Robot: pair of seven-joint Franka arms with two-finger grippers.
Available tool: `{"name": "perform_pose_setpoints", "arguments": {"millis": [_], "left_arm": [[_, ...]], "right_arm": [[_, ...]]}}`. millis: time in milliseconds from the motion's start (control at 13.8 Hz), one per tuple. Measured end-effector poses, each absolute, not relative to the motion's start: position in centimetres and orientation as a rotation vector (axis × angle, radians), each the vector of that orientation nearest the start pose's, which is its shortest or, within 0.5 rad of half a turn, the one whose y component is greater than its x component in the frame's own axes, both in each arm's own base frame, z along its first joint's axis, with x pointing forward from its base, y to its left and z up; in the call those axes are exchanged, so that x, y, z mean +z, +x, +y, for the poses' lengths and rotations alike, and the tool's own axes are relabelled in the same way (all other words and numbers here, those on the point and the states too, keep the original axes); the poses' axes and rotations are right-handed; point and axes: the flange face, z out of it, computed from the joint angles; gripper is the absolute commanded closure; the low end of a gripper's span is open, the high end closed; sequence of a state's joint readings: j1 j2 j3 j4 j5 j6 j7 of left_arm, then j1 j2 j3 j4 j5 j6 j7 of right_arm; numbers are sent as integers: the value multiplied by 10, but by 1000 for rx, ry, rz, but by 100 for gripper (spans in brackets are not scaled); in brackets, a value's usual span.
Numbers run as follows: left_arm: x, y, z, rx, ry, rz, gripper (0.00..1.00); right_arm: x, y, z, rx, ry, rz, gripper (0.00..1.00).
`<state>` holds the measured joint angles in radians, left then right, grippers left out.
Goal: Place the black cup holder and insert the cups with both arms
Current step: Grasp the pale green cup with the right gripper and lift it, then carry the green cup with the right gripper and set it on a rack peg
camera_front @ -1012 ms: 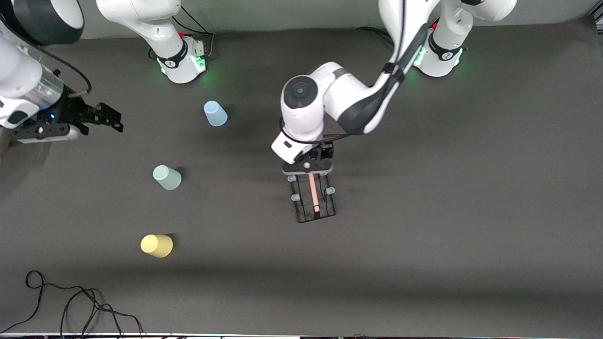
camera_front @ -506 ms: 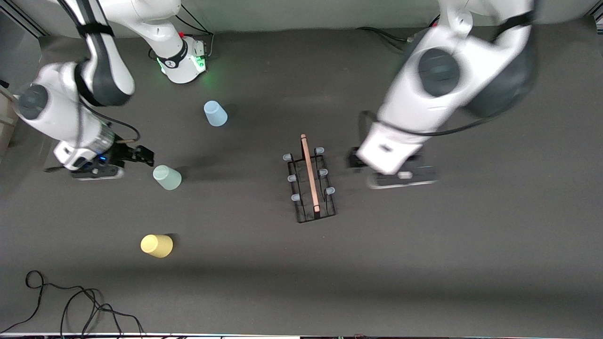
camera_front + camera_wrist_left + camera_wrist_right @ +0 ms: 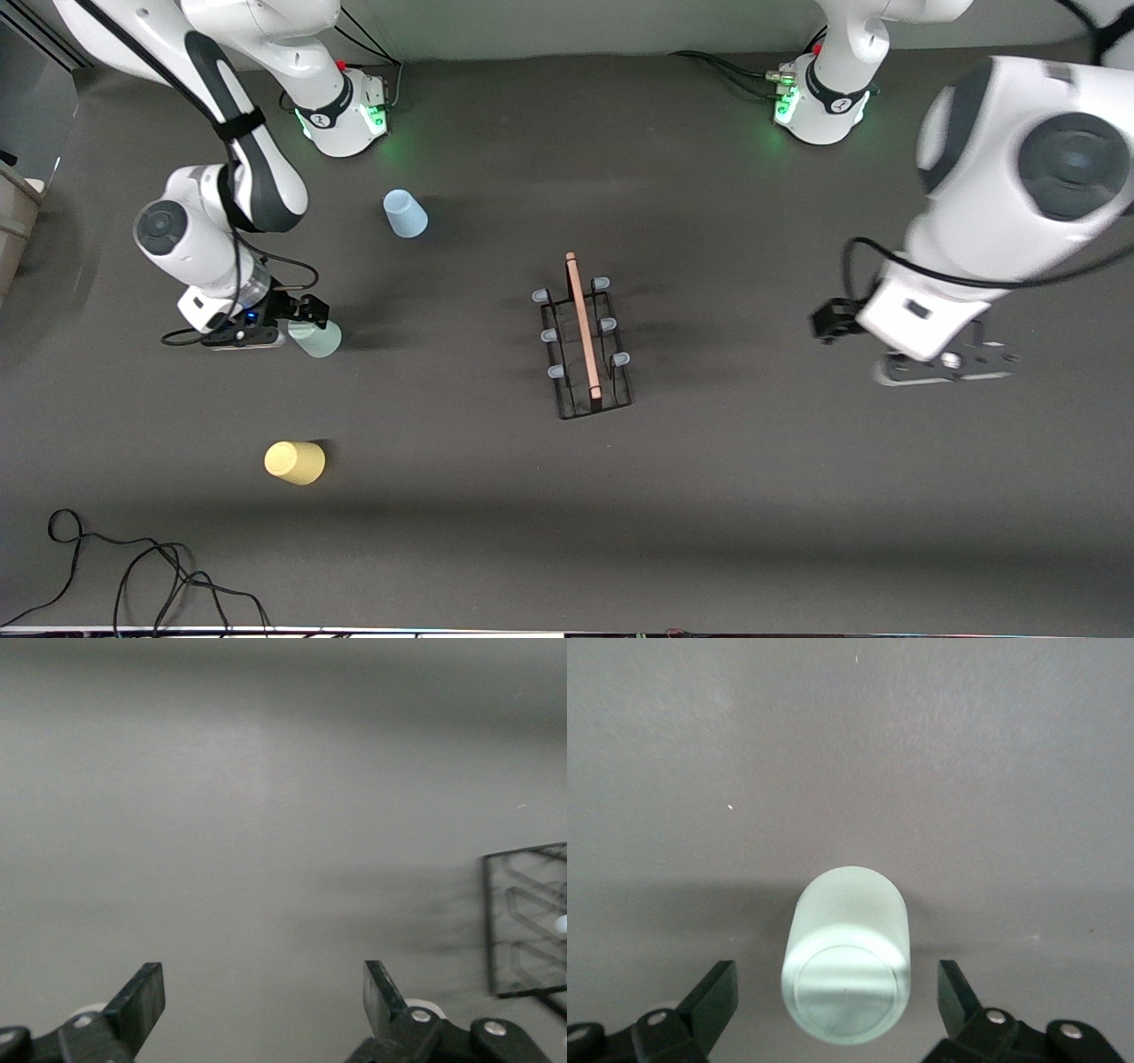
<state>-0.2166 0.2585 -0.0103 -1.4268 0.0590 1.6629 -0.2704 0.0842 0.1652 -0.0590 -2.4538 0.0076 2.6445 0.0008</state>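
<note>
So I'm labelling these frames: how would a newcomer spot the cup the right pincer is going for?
Find the black cup holder mid-table, then look toward the right arm's end, where three cups sit. The mint green cup is the middle one, between the open fingers of the right pincer; the others are light blue and yellow.

Front view: high, across from both bases, whole table.
Right wrist view: close, mint cup between open jaws; shared with front.
Left wrist view: rack well outside jaws.
</note>
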Motion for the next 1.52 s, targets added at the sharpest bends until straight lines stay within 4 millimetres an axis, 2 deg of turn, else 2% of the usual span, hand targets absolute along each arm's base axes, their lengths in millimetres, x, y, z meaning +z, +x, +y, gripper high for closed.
{"name": "perform_pose_setpoints", "arguments": {"millis": [72,145,217,289,361,434,578,723,867,940,1229,1373,1518], "left_arm": [[550,620,-107,20,-3082,-24,0],[555,615,-79,24,-3082,8,0],[563,606,-51,22,-3085,34,0],[571,595,-30,19,-3088,49,0],[577,583,-17,18,-3089,56,0],[579,572,-11,14,-3089,60,0],[577,552,-12,-24,-3089,68,0],[569,537,-15,-8,-3087,96,0],[571,530,-15,-6,-3092,130,0],[574,529,-14,-16,-3113,120,0],[578,529,2,-16,-3154,92,0],[578,529,-1,-15,-3149,104,0],[578,528,-2,-4,-3144,110,0]], "right_arm": [[227,484,11,-27,-3148,-30,1],[222,483,11,-16,-3149,-30,12],[220,483,11,-16,-3149,-30,36],[221,483,11,-21,-3149,-30,54],[222,485,11,-30,-3149,-30,68],[225,486,11,-42,-3148,-30,74],[233,493,12,-78,-3147,-30,76],[253,505,12,-148,-3142,-30,80],[295,514,13,-163,-3137,-25,81],[326,517,13,-113,-3135,-5,84],[479,531,23,86,-3131,155,92],[525,532,52,110,-3128,293,95],[545,529,105,104,-3113,491,97]]}}
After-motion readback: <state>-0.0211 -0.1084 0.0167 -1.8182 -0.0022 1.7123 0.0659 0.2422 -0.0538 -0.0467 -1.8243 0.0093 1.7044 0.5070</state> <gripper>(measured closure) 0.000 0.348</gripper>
